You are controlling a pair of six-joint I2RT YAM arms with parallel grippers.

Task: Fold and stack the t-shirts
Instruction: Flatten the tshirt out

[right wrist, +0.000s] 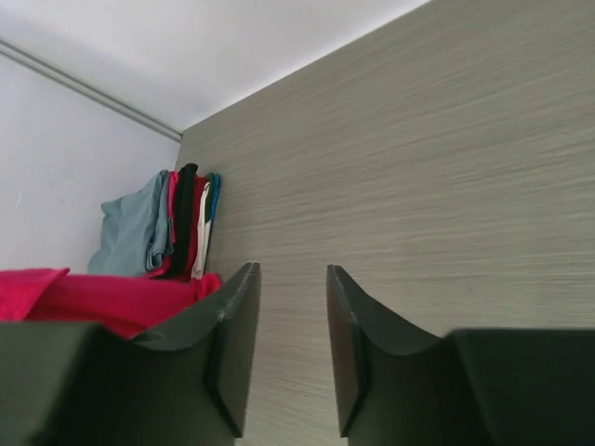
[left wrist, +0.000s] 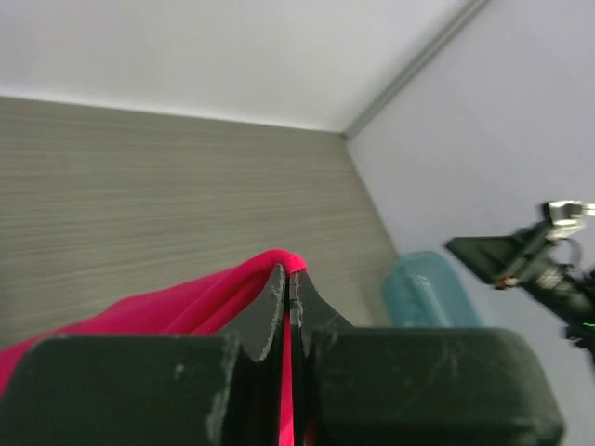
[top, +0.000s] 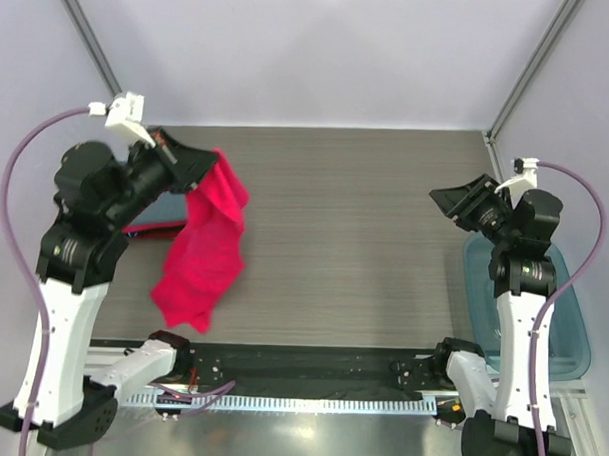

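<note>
My left gripper [top: 204,169] is shut on the hem of a bright red-pink t-shirt [top: 206,245], which hangs bunched from it over the table's left side. In the left wrist view the cloth [left wrist: 177,302] is pinched between the closed fingertips [left wrist: 287,275]. My right gripper [top: 454,201] is open and empty, held above the table's right side; its fingers [right wrist: 232,334] stand apart. A stack of folded t-shirts [right wrist: 158,228], slate blue-grey on top with red and dark ones below, shows in the right wrist view at the far left; in the top view the stack [top: 155,221] is mostly hidden behind the left arm.
A translucent teal plastic tub [top: 567,317] stands off the table's right edge, behind the right arm; it also shows in the left wrist view [left wrist: 423,293]. The grey woodgrain table [top: 354,240] is enclosed by white walls. A black rail runs along the near edge.
</note>
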